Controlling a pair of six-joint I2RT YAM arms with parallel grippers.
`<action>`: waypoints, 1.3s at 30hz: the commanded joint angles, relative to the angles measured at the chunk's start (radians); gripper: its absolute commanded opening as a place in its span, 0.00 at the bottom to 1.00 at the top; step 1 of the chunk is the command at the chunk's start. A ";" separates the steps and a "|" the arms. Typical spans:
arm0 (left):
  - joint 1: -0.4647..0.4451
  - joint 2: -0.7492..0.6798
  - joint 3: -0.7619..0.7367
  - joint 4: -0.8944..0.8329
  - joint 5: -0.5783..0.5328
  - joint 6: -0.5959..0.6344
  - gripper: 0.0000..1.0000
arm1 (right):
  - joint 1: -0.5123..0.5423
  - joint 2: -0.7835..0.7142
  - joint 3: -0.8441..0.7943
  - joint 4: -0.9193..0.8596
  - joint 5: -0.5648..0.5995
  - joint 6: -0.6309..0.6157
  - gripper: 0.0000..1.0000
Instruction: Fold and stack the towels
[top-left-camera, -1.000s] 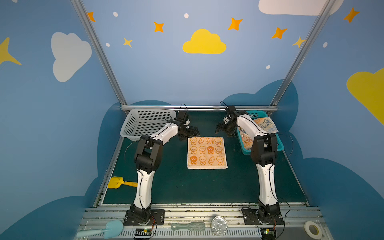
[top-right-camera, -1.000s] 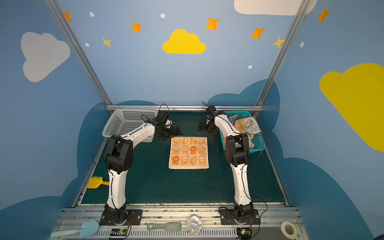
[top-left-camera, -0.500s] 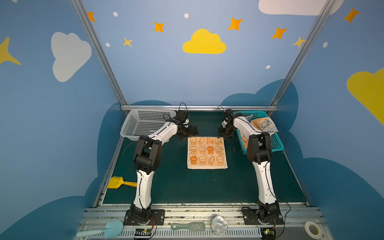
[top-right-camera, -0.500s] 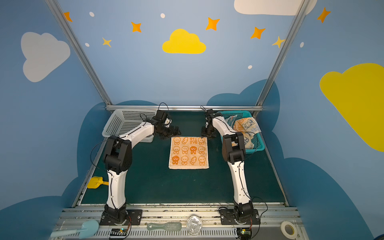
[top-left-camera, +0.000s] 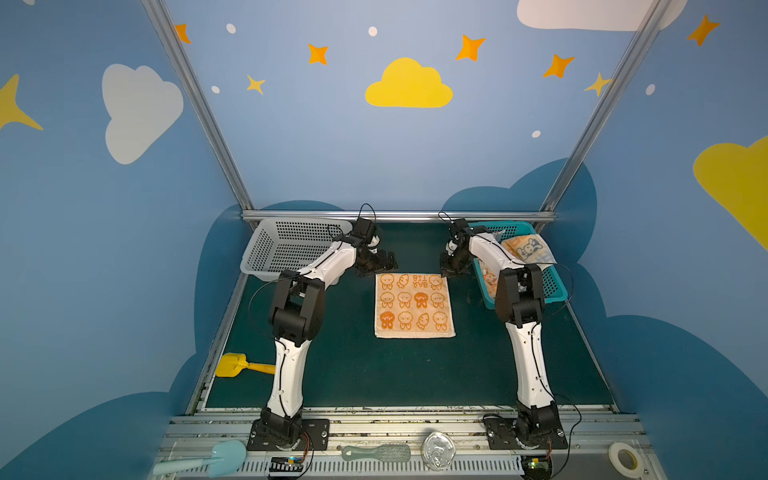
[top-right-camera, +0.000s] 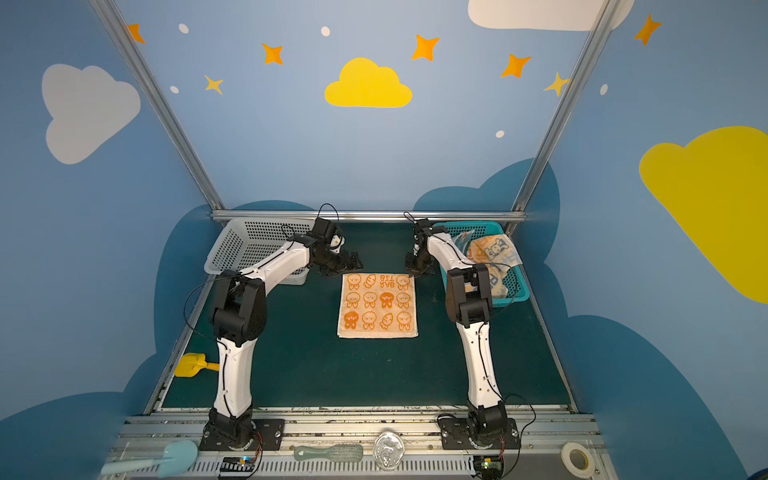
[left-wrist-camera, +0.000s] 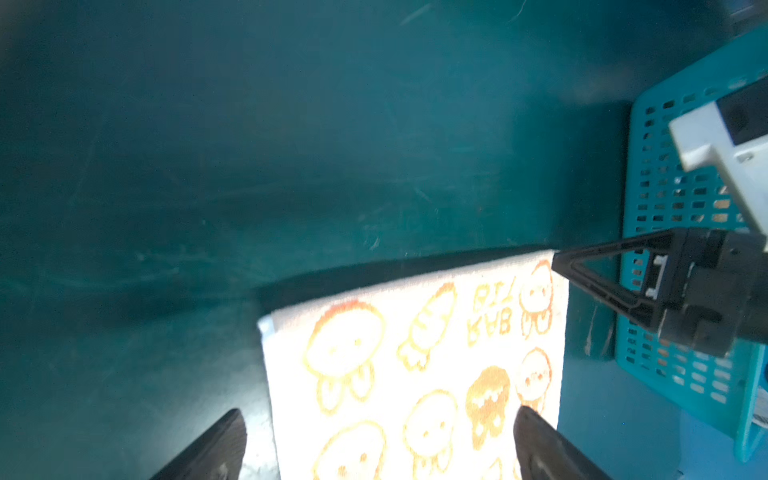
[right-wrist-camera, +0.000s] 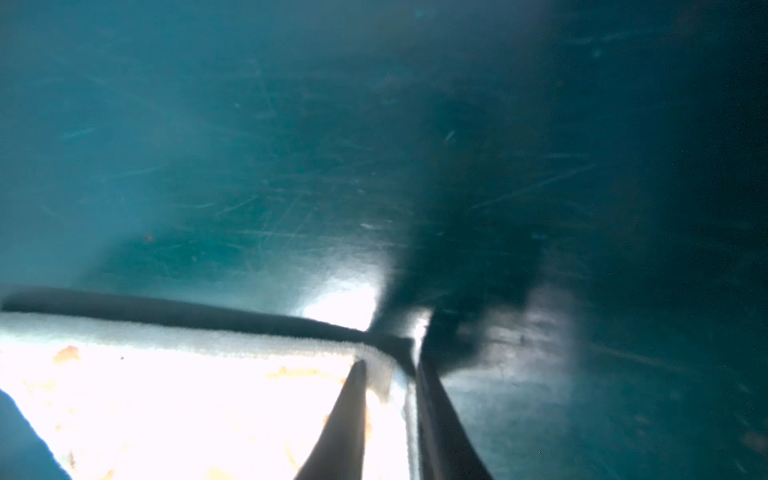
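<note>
An orange-cream bunny towel (top-left-camera: 414, 305) (top-right-camera: 377, 305) lies flat on the green mat in both top views. My right gripper (top-left-camera: 449, 272) (right-wrist-camera: 388, 365) is down at its far right corner, closing on that corner, with the hem not yet pinched between the two fingers. My left gripper (top-left-camera: 386, 264) (left-wrist-camera: 378, 419) is open just beyond the towel's (left-wrist-camera: 415, 374) far left corner, holding nothing. The right gripper's fingers (left-wrist-camera: 602, 270) show at the far corner in the left wrist view. Two more towels (top-left-camera: 528, 249) (top-right-camera: 494, 249) lie crumpled in the teal basket.
A white perforated basket (top-left-camera: 291, 245) stands at the back left and the teal basket (top-left-camera: 552, 286) at the back right, right beside my right arm. A yellow toy shovel (top-left-camera: 237, 365) lies at the mat's left edge. A scoop (top-left-camera: 216, 455), a brush (top-left-camera: 376, 452) and a tape roll (top-left-camera: 623, 457) sit on the front rail.
My right gripper has moved in and down to the towel's far right corner and is closing on it. The left gripper has stayed open and nearly still.
</note>
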 joint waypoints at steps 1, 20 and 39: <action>0.012 0.067 0.074 -0.094 -0.010 0.055 0.99 | -0.001 0.035 -0.027 -0.003 -0.009 0.000 0.10; 0.026 0.245 0.240 -0.204 -0.043 0.135 0.62 | -0.006 0.021 -0.057 0.016 -0.024 -0.010 0.00; 0.014 0.291 0.283 -0.215 -0.151 0.211 0.44 | -0.021 -0.007 -0.107 0.038 -0.043 -0.018 0.00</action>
